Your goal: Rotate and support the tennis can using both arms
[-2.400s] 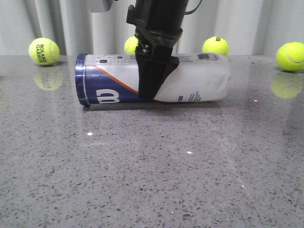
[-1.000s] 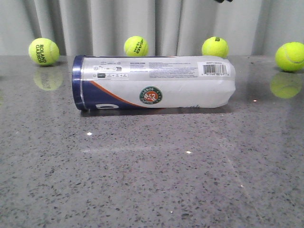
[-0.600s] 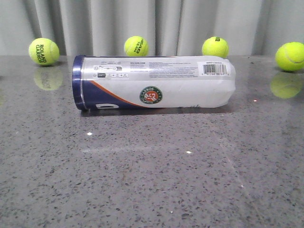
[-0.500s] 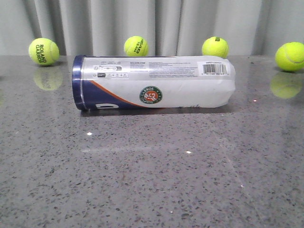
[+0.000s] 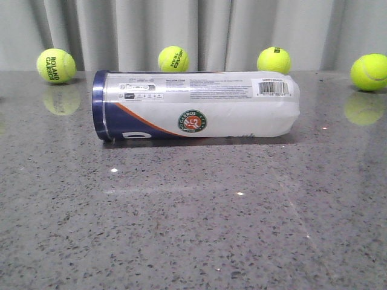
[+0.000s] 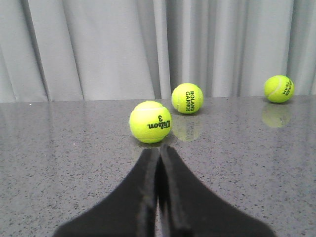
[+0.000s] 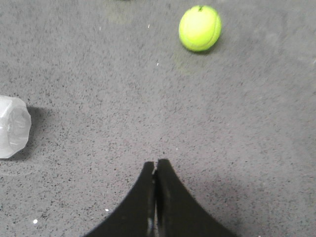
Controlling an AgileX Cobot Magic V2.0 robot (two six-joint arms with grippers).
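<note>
Backdrop: grey pleated curtain [image 5: 199, 30] behind a speckled grey desk [image 5: 193, 217].
Tennis can [image 5: 199, 106]: lies on its side mid-desk, contents not discernible; navy band at left, orange stripe, round emblem facing the camera, barcode on top at right.
Left fingers [image 6: 159, 153]: pressed together, empty.
Right fingers [image 7: 156, 165]: pressed together, empty.

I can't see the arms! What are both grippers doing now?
Left gripper: closed, holding nothing.
Right gripper: closed, holding nothing.

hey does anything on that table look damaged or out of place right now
Yes. The tennis can lies on its side on the table, but its clear right end shows no visible damage. No gripper touches it; the left gripper and right gripper are shut, away from it.
</note>
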